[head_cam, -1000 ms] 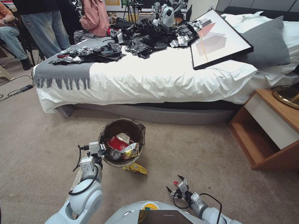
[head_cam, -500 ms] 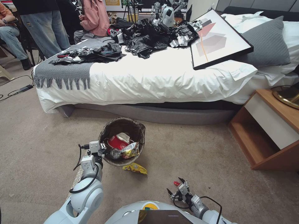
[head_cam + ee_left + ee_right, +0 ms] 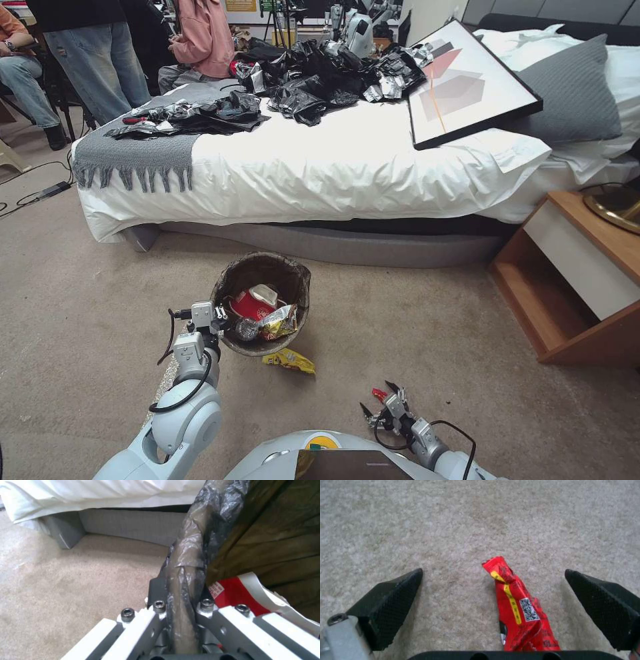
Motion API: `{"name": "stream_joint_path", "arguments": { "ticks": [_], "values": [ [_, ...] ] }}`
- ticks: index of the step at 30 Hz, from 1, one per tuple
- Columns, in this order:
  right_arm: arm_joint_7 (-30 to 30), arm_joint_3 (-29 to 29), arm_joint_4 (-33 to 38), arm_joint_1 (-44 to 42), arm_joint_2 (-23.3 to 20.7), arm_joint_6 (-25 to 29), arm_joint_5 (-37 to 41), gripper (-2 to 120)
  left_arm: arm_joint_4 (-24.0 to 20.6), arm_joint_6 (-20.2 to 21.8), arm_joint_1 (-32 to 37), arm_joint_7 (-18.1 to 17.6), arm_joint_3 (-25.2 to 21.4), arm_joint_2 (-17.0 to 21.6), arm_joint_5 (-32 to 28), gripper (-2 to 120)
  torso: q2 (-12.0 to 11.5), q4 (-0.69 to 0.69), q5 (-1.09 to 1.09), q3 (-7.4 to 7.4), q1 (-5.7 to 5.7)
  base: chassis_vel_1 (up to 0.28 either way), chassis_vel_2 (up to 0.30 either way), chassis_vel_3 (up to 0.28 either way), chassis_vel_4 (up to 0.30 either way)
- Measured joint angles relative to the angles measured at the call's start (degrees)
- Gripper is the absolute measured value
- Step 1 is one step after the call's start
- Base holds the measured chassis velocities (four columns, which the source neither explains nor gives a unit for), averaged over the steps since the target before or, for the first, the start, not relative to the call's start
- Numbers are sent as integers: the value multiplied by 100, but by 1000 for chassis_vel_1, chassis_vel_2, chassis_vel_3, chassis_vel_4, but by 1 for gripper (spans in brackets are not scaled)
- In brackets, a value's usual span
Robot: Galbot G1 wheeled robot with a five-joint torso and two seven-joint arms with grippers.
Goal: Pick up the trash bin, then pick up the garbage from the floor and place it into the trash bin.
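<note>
The trash bin (image 3: 293, 273), with its dark liner folded over the rim, is on the carpet in front of the bed. It holds a red-and-white cup (image 3: 252, 304), a shiny snack wrapper (image 3: 280, 321) and other litter. My left gripper (image 3: 217, 325) is shut on the bin's near-left rim; the left wrist view shows the lined rim (image 3: 181, 580) pinched between the fingers. A yellow wrapper (image 3: 289, 361) lies on the floor by the bin. My right gripper (image 3: 379, 402) is open low over the carpet, its fingers astride a small red wrapper (image 3: 520, 610) that lies flat.
The bed (image 3: 347, 167), with black bags and a framed picture on it, spans the back. A wooden nightstand (image 3: 573, 280) stands at the right. Cables (image 3: 40, 193) run over the floor at the far left. Open carpet surrounds the bin.
My right gripper has sunk a little toward the floor over the red wrapper. The left arm and the bin have not moved.
</note>
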Motion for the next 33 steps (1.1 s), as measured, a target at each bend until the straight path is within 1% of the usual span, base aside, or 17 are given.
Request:
{"name": "stream_joint_path", "arguments": {
  "ticks": [8, 12, 13, 14, 15, 17, 18, 21, 22, 23, 25, 26, 27, 28, 31, 32, 33],
  "values": [
    [-48, 101, -137, -49, 102, 246, 126, 100, 9, 5, -5, -9, 9, 13, 2, 0, 0, 0, 0, 0, 0, 0, 0, 0, 0],
    [-44, 143, -153, -91, 127, 339, 117, 95, 10, 7, -9, -10, 9, 15, 2, 0, 0, 0, 0, 0, 0, 0, 0, 0, 0],
    [-43, 156, -144, -106, 131, 357, 101, 92, 12, 7, -13, -11, 10, 16, 3, 0, 0, 0, 0, 0, 0, 0, 0, 0, 0],
    [-35, 171, -104, -134, 133, 365, 86, 86, 13, 9, -19, -13, 13, 16, 3, 0, 0, 0, 0, 0, 0, 0, 0, 0, 0],
    [-35, 171, -104, -134, 133, 365, 86, 86, 13, 9, -19, -13, 13, 16, 3, 0, 0, 0, 0, 0, 0, 0, 0, 0, 0],
    [-2, 194, -10, -194, 129, 364, 72, 78, 13, 14, -29, -15, 15, 18, 3, 0, 0, 0, 0, 0, 0, 0, 0, 0, 0],
    [-2, 194, -10, -194, 129, 364, 72, 78, 13, 14, -29, -15, 15, 18, 3, 0, 0, 0, 0, 0, 0, 0, 0, 0, 0],
    [47, 244, 170, -327, 69, 321, 34, 62, 13, 17, -42, -19, 16, 24, -2, 0, 0, 0, -1, 0, 0, 0, 0, 0, 0],
    [47, 244, 170, -327, 69, 321, 34, 62, 13, 17, -42, -19, 16, 24, -2, 0, 0, 0, -1, 0, 0, 0, 0, 0, 0],
    [52, 258, 210, -368, 55, 313, 18, 58, 13, 18, -43, -20, 16, 26, -3, 0, 0, 0, -1, 0, 0, 0, 0, 0, 0],
    [74, 280, 257, -427, 38, 282, -27, 46, 23, 18, -48, -21, 19, 24, -3, 0, 0, 0, -1, 0, 0, 0, 0, 0, 0],
    [74, 280, 257, -427, 38, 282, -27, 46, 23, 18, -48, -21, 19, 24, -3, 0, 0, 0, -1, 0, 0, 0, 0, 0, 0],
    [88, 294, 275, -457, 30, 263, -55, 39, 24, 19, -52, -22, 25, 20, -4, 0, 0, 1, -1, 0, 0, 0, 0, 0, 0],
    [88, 294, 275, -457, 30, 263, -55, 39, 24, 19, -52, -22, 25, 20, -4, 0, 0, 1, -1, 0, 0, 0, 0, 0, 0],
    [121, 345, 360, -562, -15, 203, -101, 27, 24, 20, -63, -25, 28, 20, -9, 0, 0, 1, -1, 0, 0, 0, 0, 0, 0],
    [121, 345, 360, -562, -15, 203, -101, 27, 24, 20, -63, -25, 28, 20, -9, 0, 0, 1, -1, 0, 0, 0, 0, 0, 0],
    [139, 365, 387, -615, -38, 181, -128, 20, 25, 21, -66, -25, 27, 22, -13, 0, 0, 1, -1, 0, 0, 0, 0, 0, 0]
  ]
}}
